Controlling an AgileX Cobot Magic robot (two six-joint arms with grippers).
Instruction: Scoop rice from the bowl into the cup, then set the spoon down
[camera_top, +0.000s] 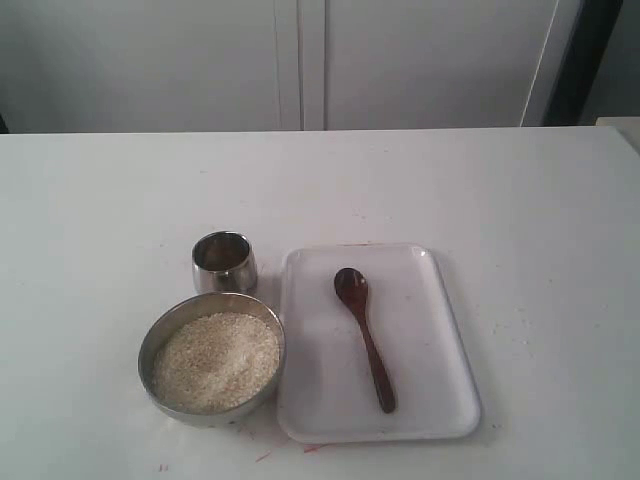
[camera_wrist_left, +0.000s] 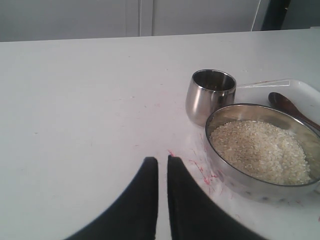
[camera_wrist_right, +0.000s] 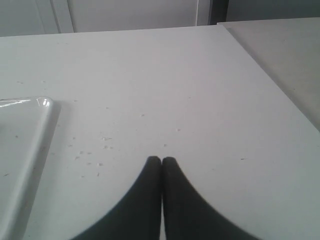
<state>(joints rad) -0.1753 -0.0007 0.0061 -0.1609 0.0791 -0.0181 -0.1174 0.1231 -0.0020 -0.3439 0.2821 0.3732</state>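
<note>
Black and tapered, my left fingers (camera_wrist_left: 142, 200) are all but closed, with a thin slit between them. They are empty, well above bare tabletop (camera_top: 90, 200) near the bowl (camera_top: 148, 365). My right fingers (camera_wrist_right: 145, 200) press together, empty, beside the white tray (camera_top: 430, 330). Exterior view, lower centre: rice (camera_top: 215, 360) fills the bowl, the cup (camera_top: 224, 265) stands just behind it, and the spoon (camera_top: 365, 338) lies on the tray at right. Open white tabletop surrounds them; pale cabinet doors (camera_top: 400, 60) span the top.

Exterior cam high, angled down across the desk (camera_top: 520, 200) toward the far wall (camera_top: 400, 60). Left wrist cam low, close on bowl (camera_wrist_left: 227, 172) and cup (camera_wrist_left: 210, 97), both shared with exterior; right wrist cam equally low, shares only a tray (camera_wrist_right: 25, 140) corner
</note>
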